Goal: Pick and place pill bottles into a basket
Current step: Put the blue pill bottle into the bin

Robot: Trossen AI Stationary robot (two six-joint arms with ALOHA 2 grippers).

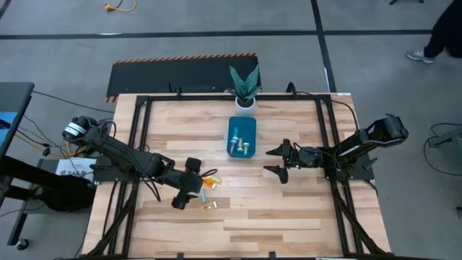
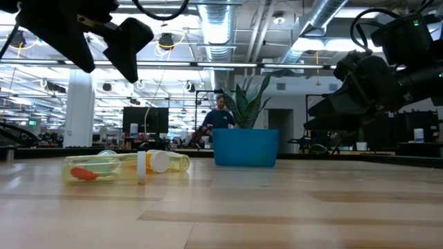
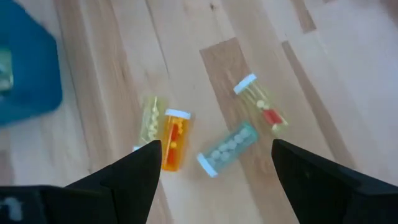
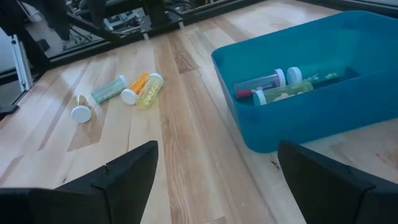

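- We have our left gripper poised above the loose cluster on the table near the front, fingers spread and holding nothing.
- Below it, in the left wrist view, four pill bottles lie on their sides: the orange bottle touching the yellow bottle, the green bottle just beside them, and a clear-yellow bottle with a red insert a little apart.
- We judge that we are in the approach step of a pick: the gripper is lined up over the group but not yet down on any bottle.
- The next move, as we see it, calls for choosing one bottle, turning the fingers across its length, and descending so they straddle it without nudging its neighbours; the one with the red insert looks the most free-standing.
- Farther back, our right gripper waits beside the basket, fingers apart and empty.
- The basket sits mid-table and already holds several bottles, with the potted plant beyond it at the far edge.
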